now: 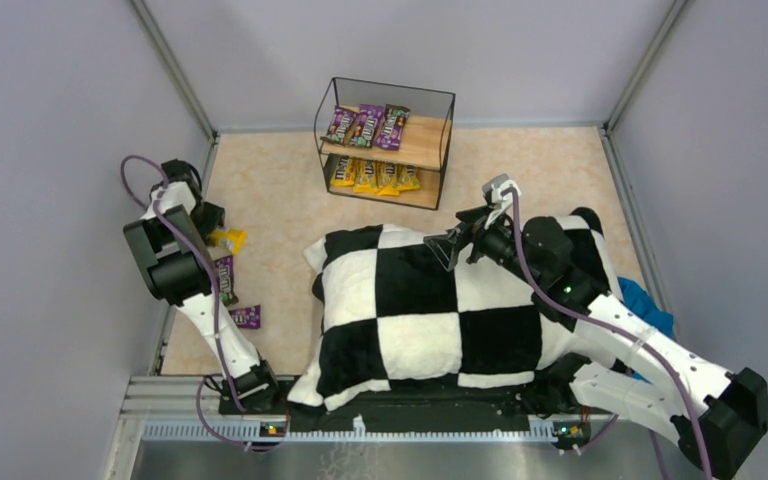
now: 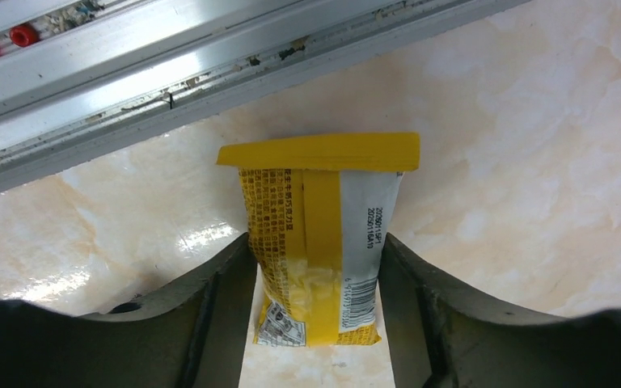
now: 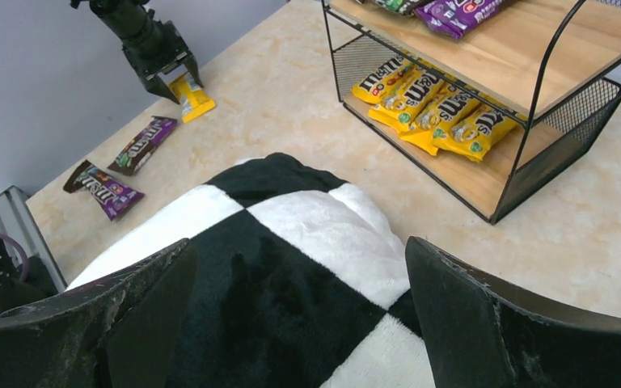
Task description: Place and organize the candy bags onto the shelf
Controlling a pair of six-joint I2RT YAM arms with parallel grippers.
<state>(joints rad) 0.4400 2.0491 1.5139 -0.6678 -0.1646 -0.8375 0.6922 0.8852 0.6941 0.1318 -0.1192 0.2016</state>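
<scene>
The shelf stands at the back centre, with purple candy bags on its upper board and yellow ones on the lower board. It also shows in the right wrist view. My left gripper is low at the table's left edge. Its jaws are closing on both long edges of a yellow candy bag, which touches the table. Two purple bags lie on the table near it. My right gripper is open and empty above the cushion.
A large black-and-white checkered cushion covers the middle and front of the table. A blue cloth lies at the right behind the right arm. An aluminium rail and the grey wall run along the left edge beside the left gripper.
</scene>
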